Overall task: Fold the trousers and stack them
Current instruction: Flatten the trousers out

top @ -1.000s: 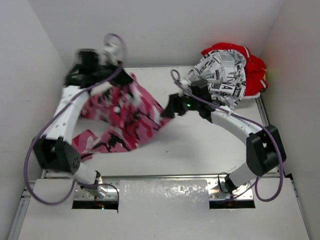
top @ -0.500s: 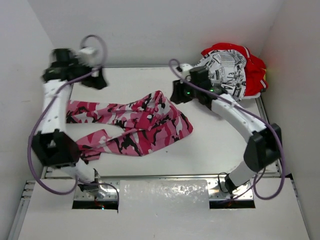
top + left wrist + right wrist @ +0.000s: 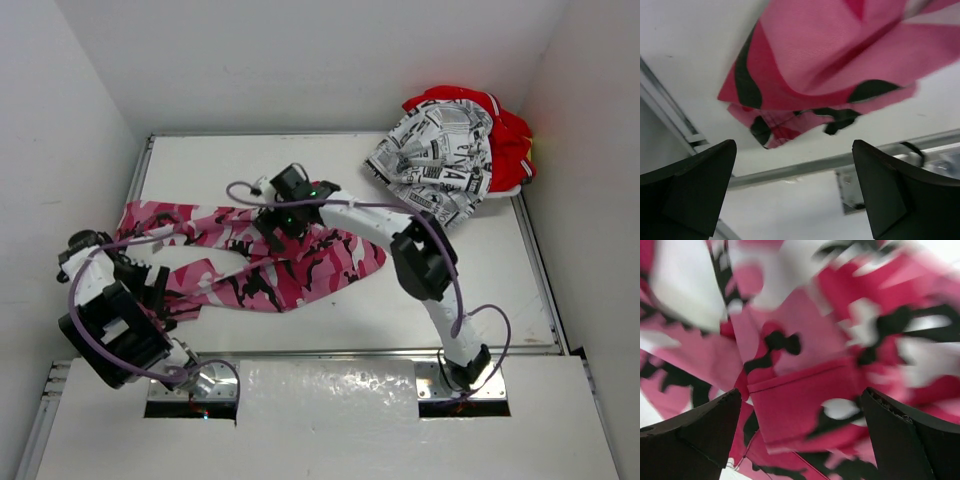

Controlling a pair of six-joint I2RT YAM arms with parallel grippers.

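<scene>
Camouflage trousers [image 3: 300,265] sprawl flat — right end effector [image 3: 801,395] spread above.

Camouflage trousers [image 3: 300,265] lie rumpled, legs leftward; newsprint pair [image 3: 440,160] heaped over red pair [image 3: 512,140], far right

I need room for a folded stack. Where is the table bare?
Bare: the near-right table, between the camouflage trousers and the right edge, in front of the newsprint pair and red pair; also the far-left strip behind the camouflage trousers. Crowded: left-centre and the far-right corner.

Red trousers [image 3: 516,138] mostly hidden under newsprint pair [image 3: 445,160]; camouflage pair [image 3: 800,390] blurred
</scene>
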